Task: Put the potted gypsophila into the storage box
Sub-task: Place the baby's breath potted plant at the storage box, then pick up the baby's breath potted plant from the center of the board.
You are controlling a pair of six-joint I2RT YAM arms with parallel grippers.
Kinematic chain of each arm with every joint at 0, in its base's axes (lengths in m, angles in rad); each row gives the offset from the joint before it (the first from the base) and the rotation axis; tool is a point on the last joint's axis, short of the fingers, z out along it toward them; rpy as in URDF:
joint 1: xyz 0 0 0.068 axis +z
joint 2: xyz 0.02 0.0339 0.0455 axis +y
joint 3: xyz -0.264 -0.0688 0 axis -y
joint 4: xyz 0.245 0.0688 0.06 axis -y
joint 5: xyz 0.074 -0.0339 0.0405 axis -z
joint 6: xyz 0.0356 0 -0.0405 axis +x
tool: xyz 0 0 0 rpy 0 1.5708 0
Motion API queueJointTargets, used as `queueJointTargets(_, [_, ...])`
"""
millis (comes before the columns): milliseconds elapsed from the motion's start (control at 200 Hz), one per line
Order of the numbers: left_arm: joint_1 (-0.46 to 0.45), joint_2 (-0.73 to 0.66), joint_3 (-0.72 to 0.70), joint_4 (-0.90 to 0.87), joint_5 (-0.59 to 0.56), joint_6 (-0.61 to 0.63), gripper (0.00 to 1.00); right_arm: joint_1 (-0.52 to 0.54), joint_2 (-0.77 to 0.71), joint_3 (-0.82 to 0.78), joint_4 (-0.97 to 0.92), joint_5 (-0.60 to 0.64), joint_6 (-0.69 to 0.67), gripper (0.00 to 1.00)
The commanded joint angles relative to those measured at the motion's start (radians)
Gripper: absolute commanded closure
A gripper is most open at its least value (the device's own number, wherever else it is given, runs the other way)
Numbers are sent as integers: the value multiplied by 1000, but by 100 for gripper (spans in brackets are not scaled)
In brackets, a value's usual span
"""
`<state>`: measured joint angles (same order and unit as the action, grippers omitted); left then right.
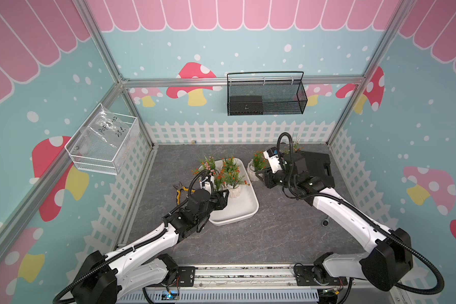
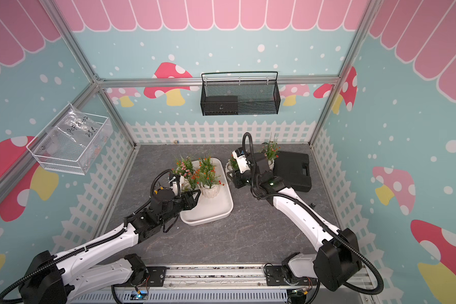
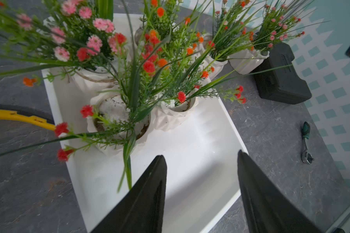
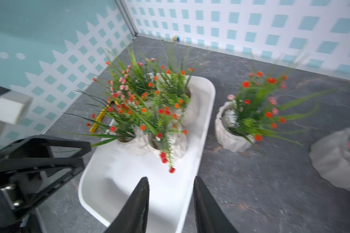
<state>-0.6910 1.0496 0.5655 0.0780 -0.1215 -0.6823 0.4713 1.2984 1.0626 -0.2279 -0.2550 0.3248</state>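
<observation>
Right wrist view — blurred, potted gypsophila [image 4: 335, 161] cut off; left, right jaws apart, empty.

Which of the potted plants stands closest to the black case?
The pink-blossomed pot right beside the black case. The other pot outside the storage box has mostly orange blossoms; four pots stand inside it.

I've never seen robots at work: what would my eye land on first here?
Four white ribbed pots of green sprigs with orange and pink blossoms crowd the far end of a shallow white rectangular plastic tray mid-table. Two matching pots stand outside it on the grey tabletop. The left end effector and right end effector hover open, empty.
</observation>
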Motion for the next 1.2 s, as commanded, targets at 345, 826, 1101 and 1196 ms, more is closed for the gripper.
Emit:
queueJointTargets(345, [-27, 67, -13, 110, 59, 61, 41, -197, 40, -92, 96, -26, 112, 57])
queueJointTargets(826, [-28, 85, -7, 145, 134, 86, 40, -279, 491, 135, 102, -227, 184, 60])
queueJointTargets(1101, [-36, 110, 10, 155, 182, 96, 38, -269, 593, 221, 107, -231, 213, 61])
queueJointTargets(1196, [-36, 109, 11, 154, 179, 98, 38, -267, 641, 255, 107, -239, 222, 67])
